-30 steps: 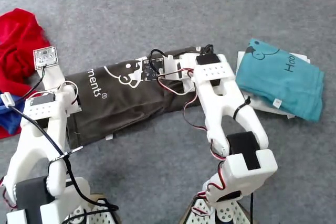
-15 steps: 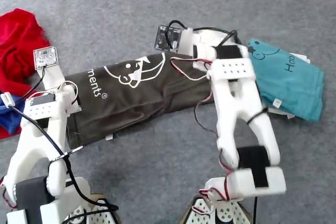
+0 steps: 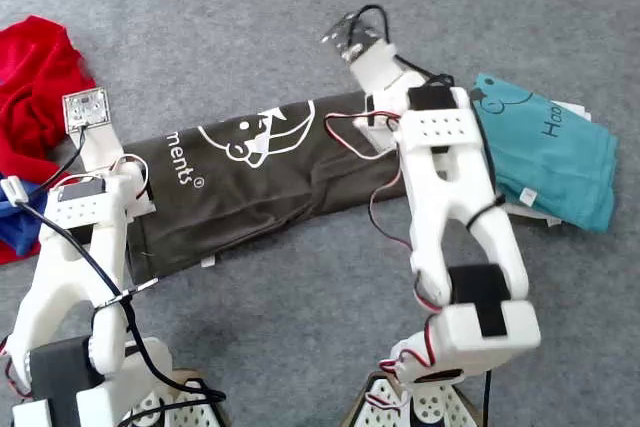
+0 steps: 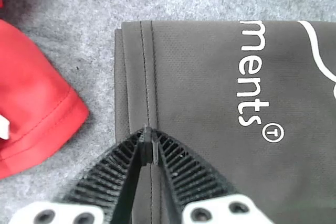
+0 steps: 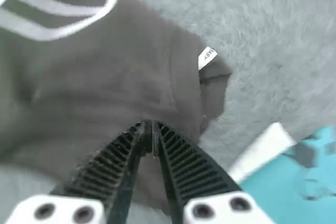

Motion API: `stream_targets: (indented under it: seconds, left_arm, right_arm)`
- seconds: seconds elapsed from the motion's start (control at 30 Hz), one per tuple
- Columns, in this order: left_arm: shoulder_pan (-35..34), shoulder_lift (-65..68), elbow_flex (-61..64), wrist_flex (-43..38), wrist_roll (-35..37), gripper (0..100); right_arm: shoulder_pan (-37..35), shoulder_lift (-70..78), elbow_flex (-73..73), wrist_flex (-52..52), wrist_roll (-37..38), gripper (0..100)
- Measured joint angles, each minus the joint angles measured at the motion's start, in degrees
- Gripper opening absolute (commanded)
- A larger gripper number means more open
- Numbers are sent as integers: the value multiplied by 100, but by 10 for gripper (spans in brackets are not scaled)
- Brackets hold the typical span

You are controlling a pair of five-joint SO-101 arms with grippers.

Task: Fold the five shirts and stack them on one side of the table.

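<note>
1. The dark shirt [image 3: 250,187] lies stretched across the middle of the desk [image 3: 200,27].
2. The left pincer [image 4: 150,139] is clenched on the shirt's left hem.
3. The right pincer [image 5: 152,129] is shut above the shirt's right end.
4. A folded teal shirt [image 3: 540,147] sits at the right, and a red shirt [image 3: 35,77] lies crumpled at the far left.

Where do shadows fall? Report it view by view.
High view: even light, no glare, faint shadow on the table beside the right arm. Left wrist view: thin shadow along the edge of the dark shirt. Right wrist view: shadow under that shirt's end near its label.
</note>
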Motion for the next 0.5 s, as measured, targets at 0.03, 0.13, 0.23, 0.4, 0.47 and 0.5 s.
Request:
stream_targets:
  seconds: [0.03, 0.13, 0.23, 0.4, 0.47, 0.5]
  left_arm:
    - [0, 0, -70, 211, 9, 30]
    - [185, -114, -879, 1407, 114, 33]
    - [316, -176, -1987, 2374, 316, 34]
    - [308, 475, -3165, 3358, 431, 123]
    - [308, 1046, -3279, 3473, 431, 155]
    - [308, 1354, -3323, 3508, 404, 162]
  right_arm:
    - [26, 105, 0, -237, -299, 17]
    - [220, 158, 0, -967, -870, 17]
    - [316, 185, 0, -1758, -1240, 17]
    - [703, 167, 0, -1996, -1108, 18]
    - [1011, -9, -62, -1846, -774, 18]
    - [1160, -149, -105, -1767, -642, 19]
